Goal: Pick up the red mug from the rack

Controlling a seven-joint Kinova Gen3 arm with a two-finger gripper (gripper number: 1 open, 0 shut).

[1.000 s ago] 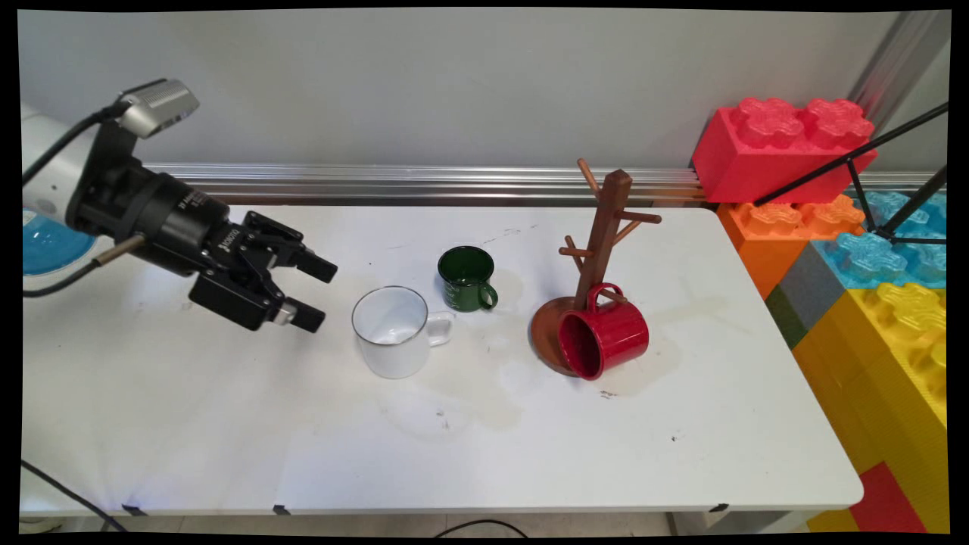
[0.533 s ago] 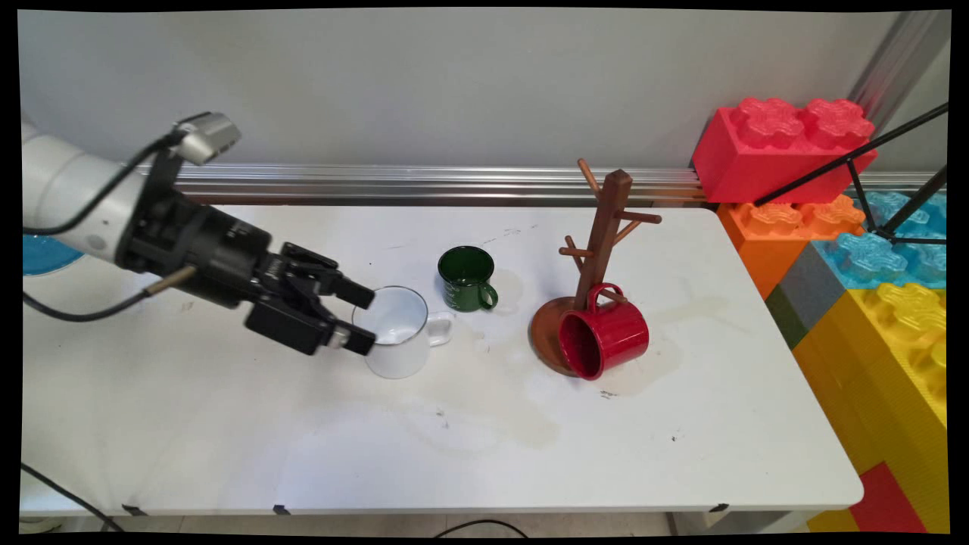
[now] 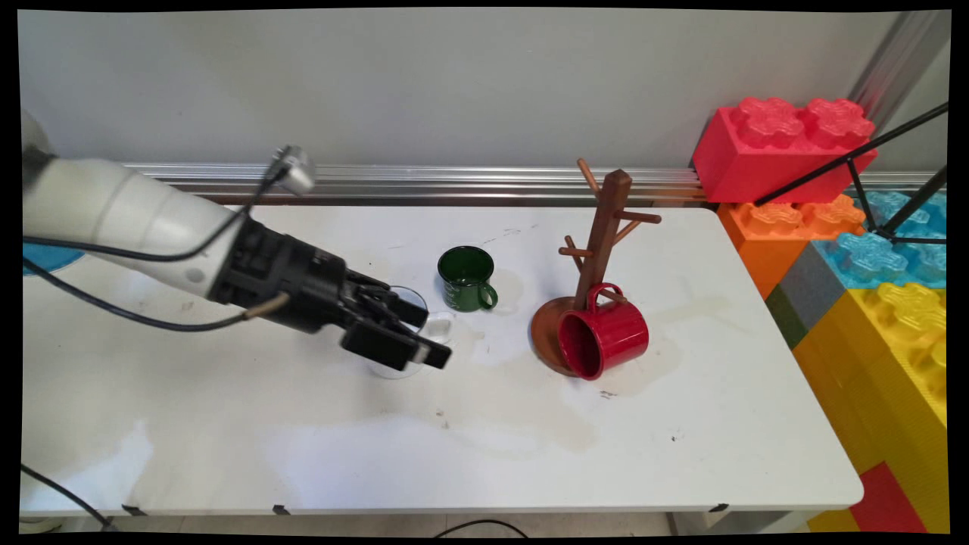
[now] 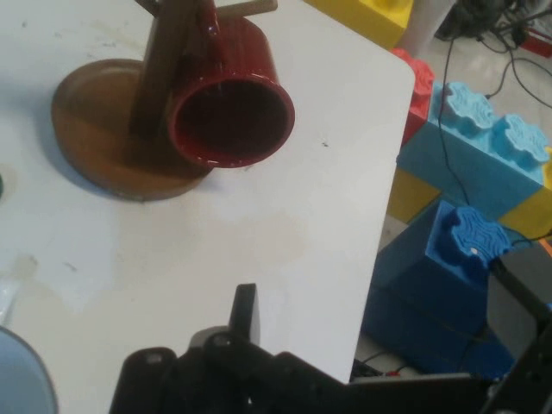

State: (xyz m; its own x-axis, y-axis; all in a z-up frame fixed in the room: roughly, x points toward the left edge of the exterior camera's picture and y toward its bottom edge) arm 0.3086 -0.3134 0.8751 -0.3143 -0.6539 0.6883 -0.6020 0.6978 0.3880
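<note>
Reaching across the bench [image 3: 227,454] from your left, the white arm [image 3: 129,219] has swept well to the right within the last second. Its black jaws, which hung clear to the left of the white mug [image 3: 387,368], now stand wide open above it. One finger hangs across the mug's mouth and the other passes in front of its near wall, so that most of the mug is hidden from you. Neither finger touches the mug. The mug itself has not shifted: it stands upright at mid-bench, its handle turned to the right.

The bench top is white, scuffed and faintly stained, and it meets a grey wall [image 3: 454,83] along an aluminium rail [image 3: 469,182]. Giant toy bricks [image 3: 780,147] in red, orange, blue and yellow are stacked off its right end, and a black tripod leg [image 3: 855,163] crosses them. Right of centre stands a brown wooden mug tree [image 3: 602,227]. A red mug [image 3: 603,339] hangs by its handle from a low peg, mouth towards you. A small green mug [image 3: 465,278] stands upright just behind the white one.
</note>
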